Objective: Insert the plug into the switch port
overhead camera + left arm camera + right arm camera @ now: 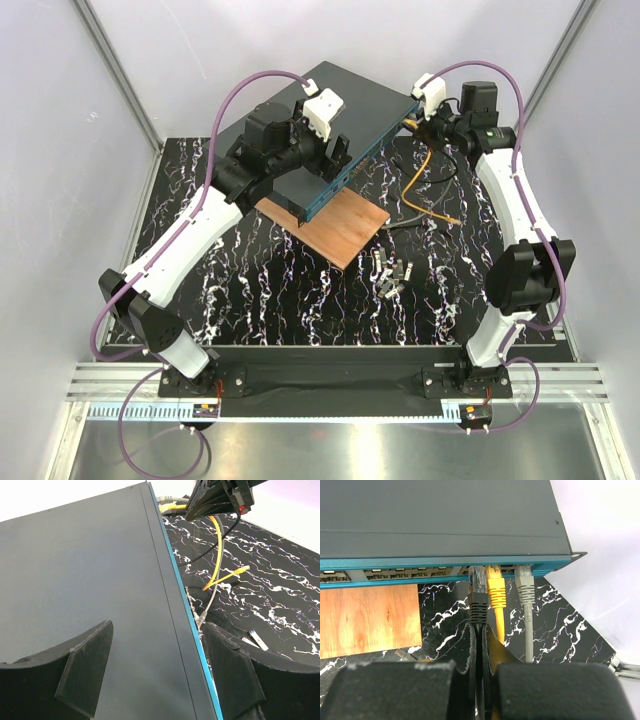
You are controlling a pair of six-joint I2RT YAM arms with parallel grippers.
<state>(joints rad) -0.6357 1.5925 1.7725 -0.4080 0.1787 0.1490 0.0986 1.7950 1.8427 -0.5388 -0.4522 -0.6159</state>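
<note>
The plug (495, 586), yellow, sits in a switch port (493, 570) in our right wrist view, between a grey connector (524, 587) and a black connector (478, 605). Our right tool (479, 630) is pinched narrow on the black connector's cable, just behind its boot. In the left wrist view, our left tool (159, 645) gapes wide astride the switch (75, 590) at its front edge, gripping nothing. From above, we see the switch's near corner over a wooden board (335, 225) on the bench (250, 290).
</note>
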